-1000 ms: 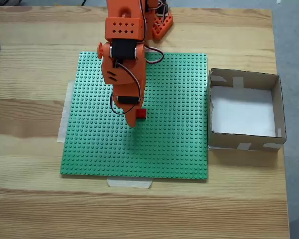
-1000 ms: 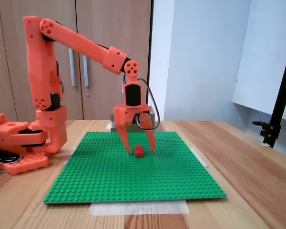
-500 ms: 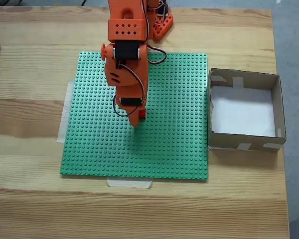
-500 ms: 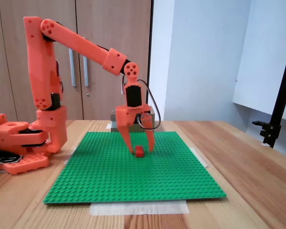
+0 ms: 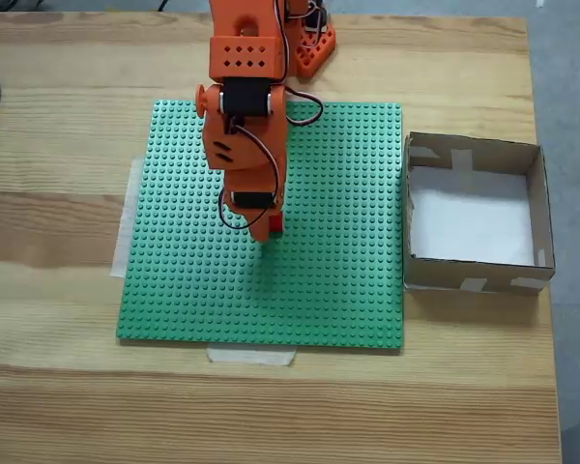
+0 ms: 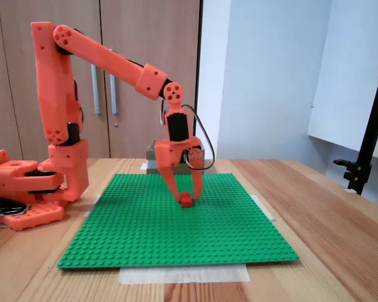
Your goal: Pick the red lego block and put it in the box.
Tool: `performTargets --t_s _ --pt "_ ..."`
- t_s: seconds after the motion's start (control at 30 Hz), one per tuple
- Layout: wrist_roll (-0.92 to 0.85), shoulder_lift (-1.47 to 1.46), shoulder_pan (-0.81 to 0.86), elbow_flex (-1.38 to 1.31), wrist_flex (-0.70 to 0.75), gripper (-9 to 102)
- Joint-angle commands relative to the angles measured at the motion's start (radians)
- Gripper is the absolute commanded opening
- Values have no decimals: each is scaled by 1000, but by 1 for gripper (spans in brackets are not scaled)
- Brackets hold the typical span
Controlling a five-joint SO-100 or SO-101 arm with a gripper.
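The red lego block (image 6: 186,201) rests on the green baseplate (image 6: 145,239), near its middle. My orange gripper (image 6: 186,197) points straight down over it, and its two fingers are closing in on the block's sides. In the fixed view from above, a sliver of the red lego block (image 5: 276,221) shows beside the gripper (image 5: 267,228), which hides the remainder. The box (image 5: 474,153) stands open just off the baseplate's right edge, its white floor bare. In the fixed view from the side, the box (image 6: 151,161) sits behind the gripper.
The baseplate (image 5: 348,280) is taped to a wooden table (image 5: 68,242). My arm's base (image 6: 25,189) sits at the left in the side view. A black stand (image 6: 365,145) rises at the far right of that view.
The gripper has shifted slightly toward the block, and its fingers have narrowed from a wide spread toward the block's sides. The block has not moved.
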Motion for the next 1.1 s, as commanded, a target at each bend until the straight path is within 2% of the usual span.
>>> performTargets --t_s 0.0,0.53,1.07 --pt "-8 6 -6 -5 -6 16" --pt "-49 29 -6 -20 26 5" --pt "-6 64 -49 -268 247 3"
